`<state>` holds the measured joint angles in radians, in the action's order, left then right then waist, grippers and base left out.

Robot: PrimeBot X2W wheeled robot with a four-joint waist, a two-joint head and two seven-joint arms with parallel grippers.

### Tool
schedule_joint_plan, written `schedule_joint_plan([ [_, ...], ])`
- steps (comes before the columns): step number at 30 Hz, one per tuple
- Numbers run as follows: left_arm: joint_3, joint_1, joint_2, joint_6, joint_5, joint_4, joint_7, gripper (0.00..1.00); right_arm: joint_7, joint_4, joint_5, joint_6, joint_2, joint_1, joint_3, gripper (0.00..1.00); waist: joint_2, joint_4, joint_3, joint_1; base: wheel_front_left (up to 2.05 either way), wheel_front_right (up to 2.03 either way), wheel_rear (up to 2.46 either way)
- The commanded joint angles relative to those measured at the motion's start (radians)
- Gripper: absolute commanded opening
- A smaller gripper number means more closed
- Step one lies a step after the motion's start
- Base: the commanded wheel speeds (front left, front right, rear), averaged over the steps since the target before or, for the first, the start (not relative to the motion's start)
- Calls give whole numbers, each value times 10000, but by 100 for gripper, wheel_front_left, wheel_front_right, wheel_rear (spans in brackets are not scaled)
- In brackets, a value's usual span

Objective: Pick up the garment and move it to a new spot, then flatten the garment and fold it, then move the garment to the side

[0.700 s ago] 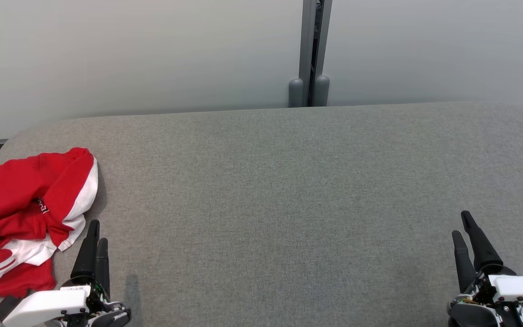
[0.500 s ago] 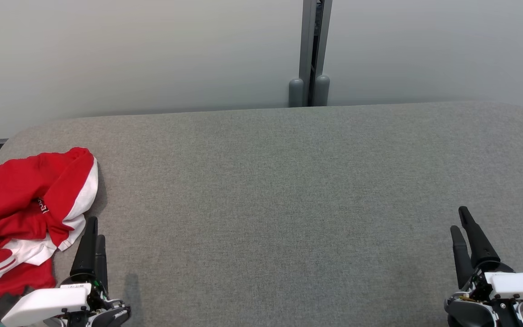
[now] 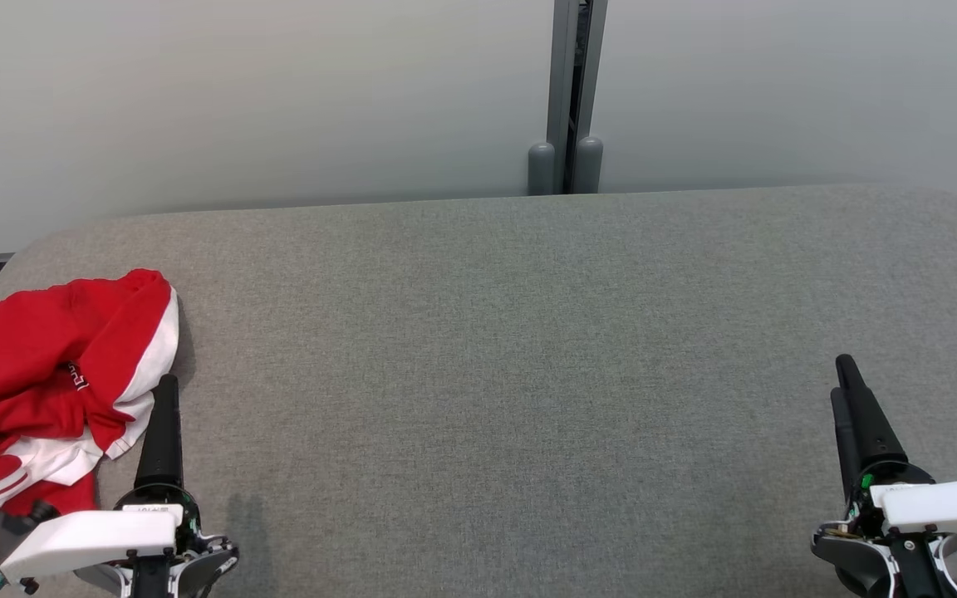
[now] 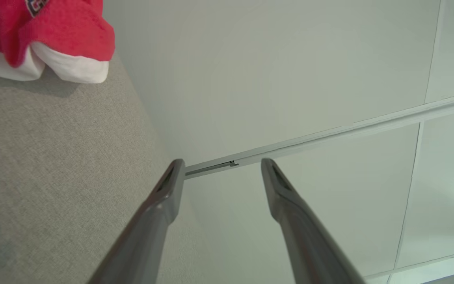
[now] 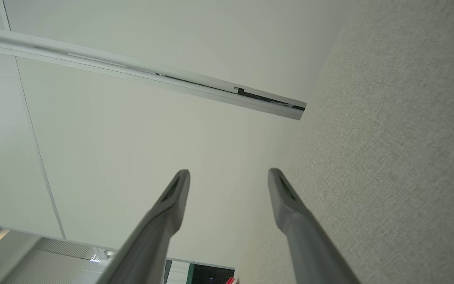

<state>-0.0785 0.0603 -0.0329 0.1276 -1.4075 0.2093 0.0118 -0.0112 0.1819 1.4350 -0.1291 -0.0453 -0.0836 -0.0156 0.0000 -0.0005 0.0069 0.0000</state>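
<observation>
You've done nothing yet: the garment (image 3: pixel 38 374) lies crumpled at the head view's left edge on the grey table (image 3: pixel 528 374). Your left gripper (image 3: pixel 167 389), lower left, sits just beside it, jaws wide and empty. Your right gripper (image 3: pixel 842 374), lower right, is likewise spread and empty. Pickup, flattening, folding and moving aside all remain.

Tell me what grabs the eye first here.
The crumpled red and white garment, bunched at the left edge of the grey padded table, stands out at once. The left end effector is open close beside it; the right end effector is open at the table's far right.
</observation>
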Motion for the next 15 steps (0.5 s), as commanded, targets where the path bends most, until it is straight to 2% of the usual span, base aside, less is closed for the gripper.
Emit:
schedule_joint_plan([
  [1, 32, 303, -103, 26, 335, -203, 100, 100, -107, -200, -247, -15, -135, -264, 59, 100, 0, -2, -1, 0, 0, 0, 0],
  [11, 146, 259, -117, 29, 2767, -380, 464, 100, -482, -407, -1858, -17, -206, -272, 306, 100, 0, 2, -21, 0, 0, 0, 0],
  [15, 129, 217, -124, 27, 4142, -400, 634, 100, -650, -400, -3150, -17, -349, -288, 504, 100, 0, 16, -44, 0, 0, 0, 0],
])
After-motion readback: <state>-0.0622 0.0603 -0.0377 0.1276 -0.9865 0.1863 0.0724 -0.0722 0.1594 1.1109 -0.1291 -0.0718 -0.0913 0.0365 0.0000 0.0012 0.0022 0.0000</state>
